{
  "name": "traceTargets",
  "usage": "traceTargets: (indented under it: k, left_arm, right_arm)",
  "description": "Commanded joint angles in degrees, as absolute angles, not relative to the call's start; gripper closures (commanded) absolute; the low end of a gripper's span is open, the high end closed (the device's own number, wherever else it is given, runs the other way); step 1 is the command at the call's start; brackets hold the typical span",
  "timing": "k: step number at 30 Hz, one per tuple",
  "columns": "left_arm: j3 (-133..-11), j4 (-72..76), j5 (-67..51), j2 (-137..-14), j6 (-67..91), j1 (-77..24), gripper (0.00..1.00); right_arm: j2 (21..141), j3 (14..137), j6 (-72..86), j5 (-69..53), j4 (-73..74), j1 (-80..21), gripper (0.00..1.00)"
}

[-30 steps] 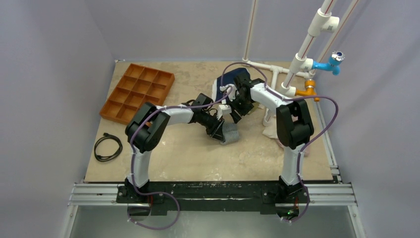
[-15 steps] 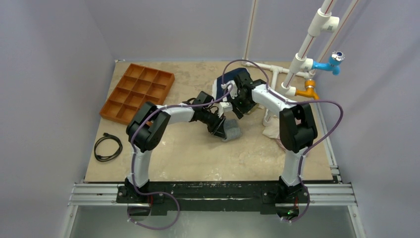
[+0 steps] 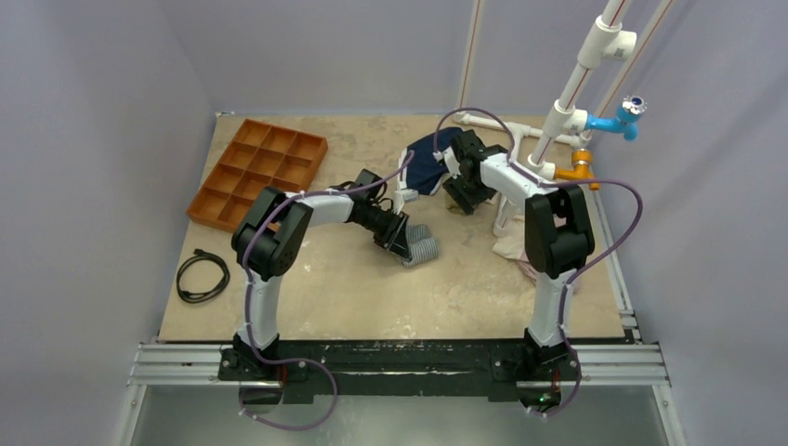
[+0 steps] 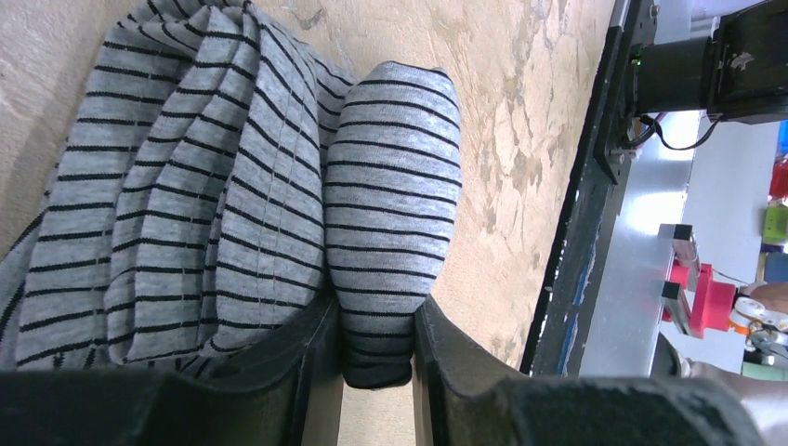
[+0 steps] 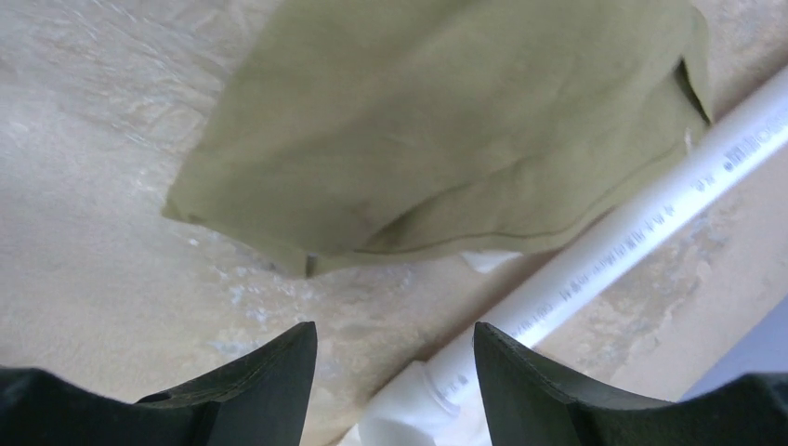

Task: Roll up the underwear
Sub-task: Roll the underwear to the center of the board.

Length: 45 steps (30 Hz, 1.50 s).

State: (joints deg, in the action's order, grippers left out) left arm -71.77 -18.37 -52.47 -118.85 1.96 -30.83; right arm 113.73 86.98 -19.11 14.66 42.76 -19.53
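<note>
- Reaching with the left arm from its base at 7 o'clock, elbow raised, forearm stretched low toward 3 o'clock, to the middle of the tabletop (image 3: 353,288).
- Pinching with the left gripper (image 4: 376,321) the near end of the underwear (image 4: 390,186), jaws narrowed on the striped cloth.
- Lying at the tabletop's centre, partly rolled: one tight roll between the jaws, looser folds bunched against it toward 9 o'clock in the left wrist view.
- Bending the right arm up from 5 o'clock, elbow high, forearm angled toward 11 o'clock, wrist tipped down.
- Hovering with the right gripper (image 5: 395,339), jaws spread and holding nothing, over bare tabletop by an olive-tan garment (image 5: 446,121) and a white pipe (image 5: 632,232).
- Elsewhere: navy garment (image 3: 429,163) at 12 o'clock, orange compartment tray (image 3: 260,172) at 10 o'clock, coiled black cable (image 3: 203,276) at 8 o'clock.
</note>
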Motion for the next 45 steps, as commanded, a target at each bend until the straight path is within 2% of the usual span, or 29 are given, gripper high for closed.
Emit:
traceTargets:
  k: [1, 7, 18, 31, 37, 45]
  left_arm:
    - [-69.18, -25.75, -42.43, -122.43, 0.91, -30.81, 1.0]
    - [-70.58, -26.98, -42.7, -123.78, 1.32, -30.54, 1.0]
    - [-71.4, -27.6, -43.61, -124.96, 1.91, -29.55, 1.0]
    - [-80.08, -38.07, -52.02, -133.32, 0.52, -28.78, 1.0]
    - [-84.02, -41.76, -54.28, -135.13, 0.6, -27.81, 1.0]
    - [-87.63, -47.77, -55.79, -137.25, 0.68, -27.18, 1.0]
  right_arm:
    - [113.55, 90.01, -17.72, 12.6, 41.13, -20.7, 0.39]
    - [107.27, 87.2, -16.5, 5.43, 38.93, -20.69, 0.38]
    - [93.61, 74.34, -16.19, -1.71, 33.92, -20.65, 0.37]
    - [80.71, 58.64, -31.92, -20.53, 27.3, -21.01, 0.32]
    - [81.18, 56.73, -34.76, -21.36, 24.62, -24.54, 0.27]
    - [82.25, 53.12, -38.9, -11.8, 19.52, -37.41, 0.25]
